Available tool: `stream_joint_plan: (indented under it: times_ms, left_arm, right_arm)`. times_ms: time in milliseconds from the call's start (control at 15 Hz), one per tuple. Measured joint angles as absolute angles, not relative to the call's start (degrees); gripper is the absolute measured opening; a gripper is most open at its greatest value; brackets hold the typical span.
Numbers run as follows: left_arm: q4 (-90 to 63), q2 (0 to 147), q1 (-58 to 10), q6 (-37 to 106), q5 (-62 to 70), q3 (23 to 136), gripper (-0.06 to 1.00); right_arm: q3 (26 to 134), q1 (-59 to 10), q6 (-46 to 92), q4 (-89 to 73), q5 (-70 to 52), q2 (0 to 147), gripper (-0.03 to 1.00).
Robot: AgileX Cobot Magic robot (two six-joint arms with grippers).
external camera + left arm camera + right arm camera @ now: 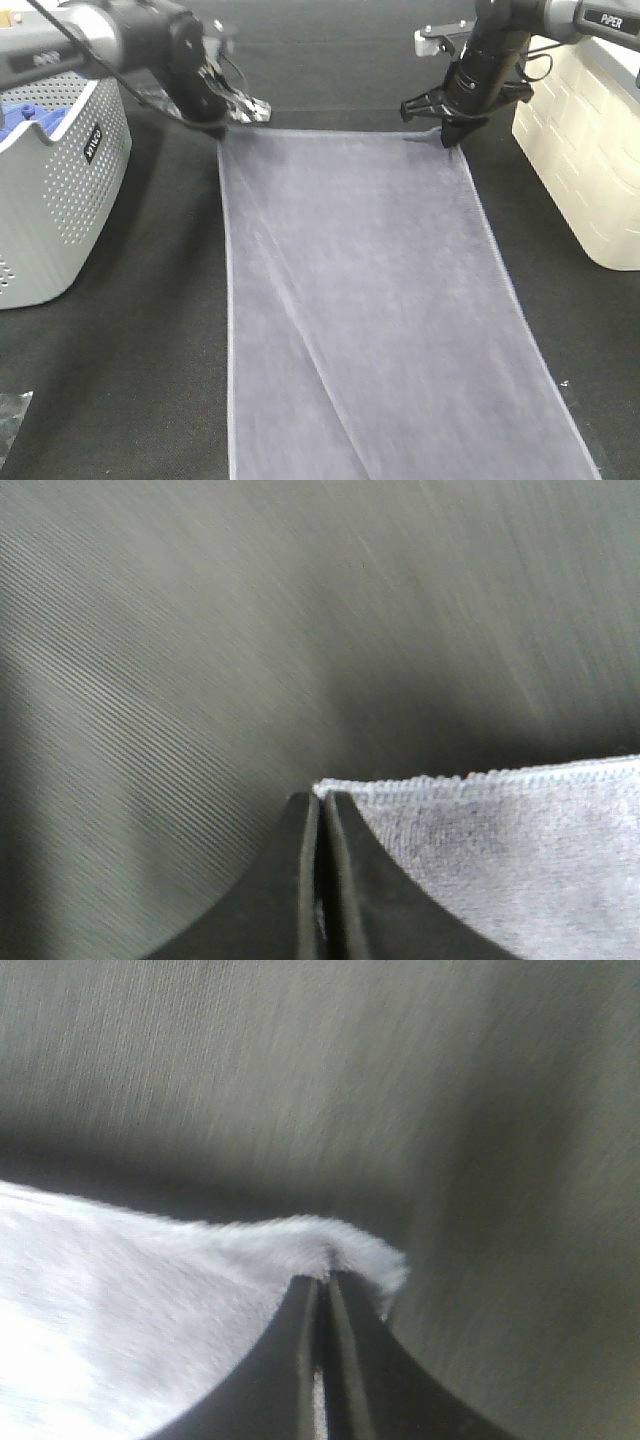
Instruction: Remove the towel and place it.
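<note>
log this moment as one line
towel: spread out on table | left hand: shut on far corner | right hand: shut on other far corner | lift: far corners raised

Slate-grey towel (370, 300); grey perforated basket (70, 200); black tabletop (130, 380); cream bin (590, 170); blue cloth (30, 112).

left side: grey perforated basket (60, 190), upright on the black surface (130, 340), small dark label (95, 136) on its near wall. bright blue cloth (28, 112) bunched inside, showing above the rim. right side: cream bin (585, 160) with a brick-like embossed wall, partly cut off by the frame edge. near left corner: scrap of crinkled clear plastic (12, 418) lying flat. far side, left of centre: shiny part of the left gripper, details unclear. close up, the surface (200, 630) shows a fine diagonal ribbed weave.
</note>
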State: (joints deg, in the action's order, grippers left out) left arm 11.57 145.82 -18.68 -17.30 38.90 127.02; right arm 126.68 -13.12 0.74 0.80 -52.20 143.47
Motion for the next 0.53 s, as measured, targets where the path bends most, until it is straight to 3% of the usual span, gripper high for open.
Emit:
stream_joint_plan:
  times_ms: [533]
  left_arm:
    - [11.75,146.68,-16.44,-11.75,26.53,127.77,0.00]
  right_arm:
    - [126.68,-13.58,0.74,7.62,-37.24,143.47,0.00]
